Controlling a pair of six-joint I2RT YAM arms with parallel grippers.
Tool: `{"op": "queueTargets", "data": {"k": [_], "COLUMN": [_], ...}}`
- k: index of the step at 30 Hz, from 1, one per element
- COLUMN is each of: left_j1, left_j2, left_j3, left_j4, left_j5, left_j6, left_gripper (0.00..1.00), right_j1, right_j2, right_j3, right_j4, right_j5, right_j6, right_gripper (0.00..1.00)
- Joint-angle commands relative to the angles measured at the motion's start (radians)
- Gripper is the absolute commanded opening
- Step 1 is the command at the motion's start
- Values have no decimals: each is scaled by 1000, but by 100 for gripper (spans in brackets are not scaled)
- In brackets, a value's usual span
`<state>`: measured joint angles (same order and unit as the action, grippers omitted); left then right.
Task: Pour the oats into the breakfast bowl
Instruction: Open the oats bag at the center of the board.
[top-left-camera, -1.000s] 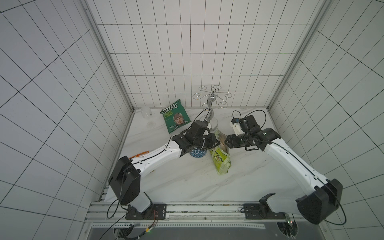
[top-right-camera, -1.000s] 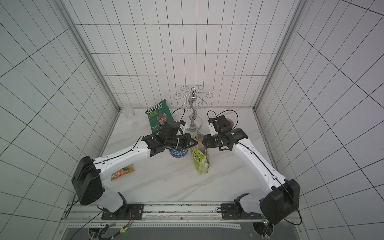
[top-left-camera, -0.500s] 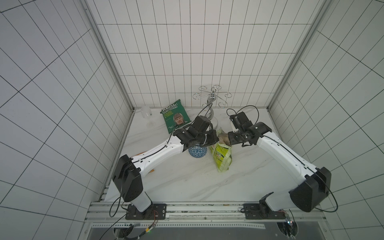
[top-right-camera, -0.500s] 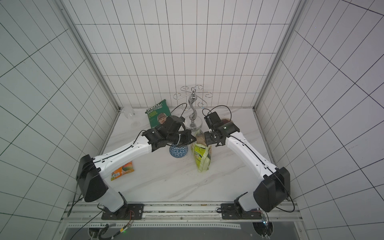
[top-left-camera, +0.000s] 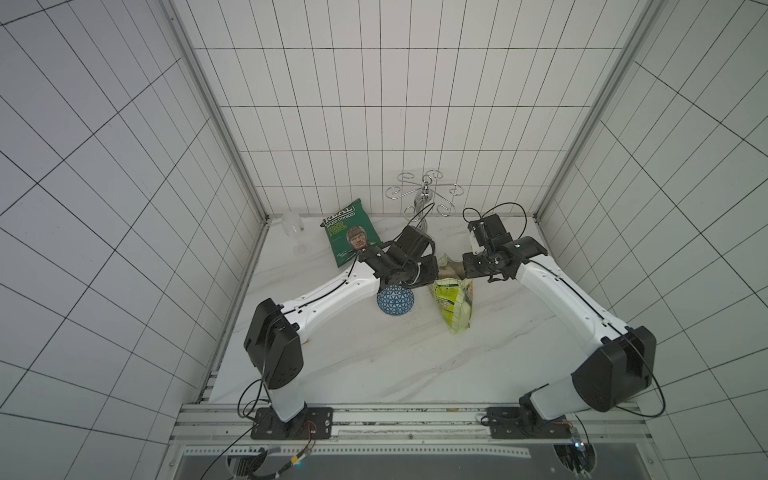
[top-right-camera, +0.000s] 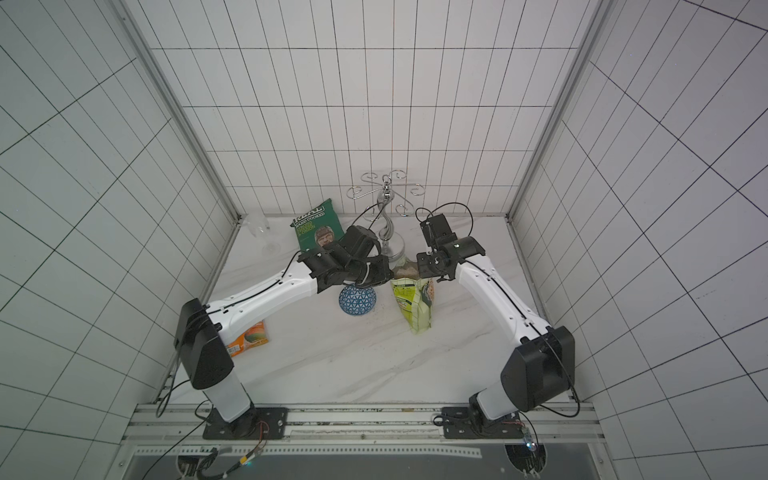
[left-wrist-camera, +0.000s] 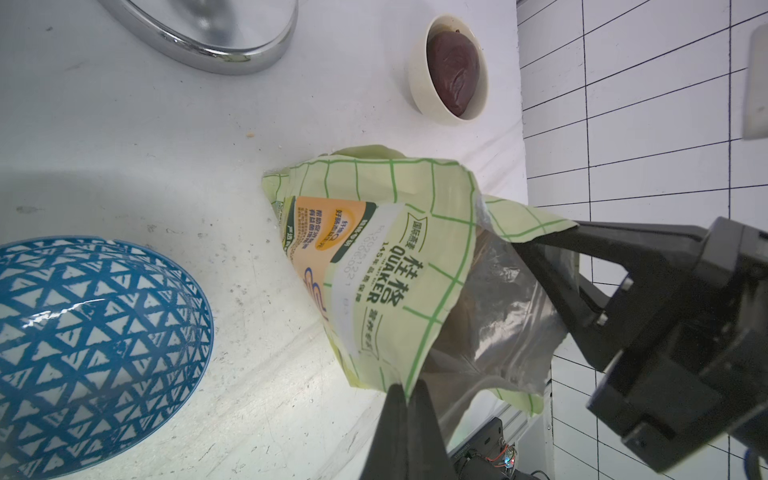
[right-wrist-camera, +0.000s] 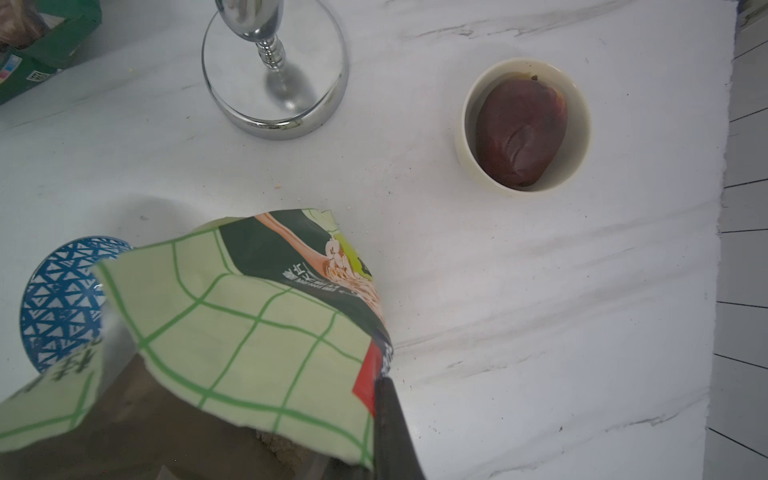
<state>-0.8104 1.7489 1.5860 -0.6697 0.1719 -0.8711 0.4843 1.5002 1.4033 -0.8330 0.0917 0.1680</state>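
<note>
The lime-green oats pouch (top-left-camera: 454, 305) stands upright mid-table in both top views, its torn top spread open. My left gripper (left-wrist-camera: 409, 388) is shut on one top edge of the pouch (left-wrist-camera: 386, 270). My right gripper (right-wrist-camera: 386, 399) is shut on the opposite top edge (right-wrist-camera: 249, 324); only one finger shows. Grainy oats (right-wrist-camera: 284, 444) show dimly inside the mouth. The blue-and-white breakfast bowl (top-left-camera: 395, 300) sits just left of the pouch, partly under my left wrist (top-left-camera: 415, 272); its inside is hidden.
A cream bowl (right-wrist-camera: 523, 124) with a dark reddish-brown inside sits behind the pouch to the right. The chrome stand (top-left-camera: 424, 199), a dark green crisp bag (top-left-camera: 351, 237) and a clear glass (top-left-camera: 295, 232) line the back. An orange packet (top-right-camera: 249, 338) lies front left.
My right gripper has moved in to the pouch's top and shut on its edge. The left gripper has kept its hold and shifted slightly; the pouch mouth now spreads between both.
</note>
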Motion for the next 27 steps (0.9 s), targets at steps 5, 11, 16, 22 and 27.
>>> {"op": "queueTargets", "data": {"k": [5, 11, 16, 22, 27], "left_j1": [8, 7, 8, 10, 14], "left_j2": [4, 7, 12, 20, 29], "left_j3": [31, 31, 34, 38, 56], "left_j4": [19, 22, 24, 21, 4], "left_j5": [1, 17, 17, 18, 18], "left_j6": [2, -3, -1, 0, 12], "left_gripper": [0, 0, 0, 0, 0], "right_j1": [-21, -18, 24, 164, 238], "right_j2": [-153, -335, -573, -798, -889], "right_j3": [-108, -235, -436, -735, -984], "right_j4": [134, 193, 304, 461, 656], "right_j5": [-77, -68, -102, 28, 115], "right_j6": [-3, 27, 87, 178, 215], "right_gripper": [33, 69, 85, 99, 99]}}
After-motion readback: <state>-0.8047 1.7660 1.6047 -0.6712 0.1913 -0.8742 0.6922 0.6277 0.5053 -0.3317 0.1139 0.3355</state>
